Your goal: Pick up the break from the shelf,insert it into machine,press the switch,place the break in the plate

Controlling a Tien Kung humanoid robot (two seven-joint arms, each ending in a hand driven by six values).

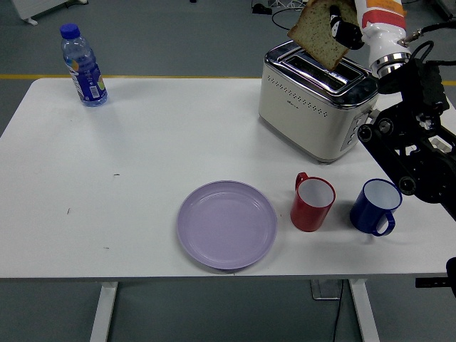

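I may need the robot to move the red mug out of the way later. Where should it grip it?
Grip the red mug across its open rim from above. It stands upright, and its handle points toward the toaster, so the near side is bare. The blue mug crowds its right.

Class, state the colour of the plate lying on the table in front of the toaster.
The plate is pale lilac, a light purple, seen clearly in the head view.
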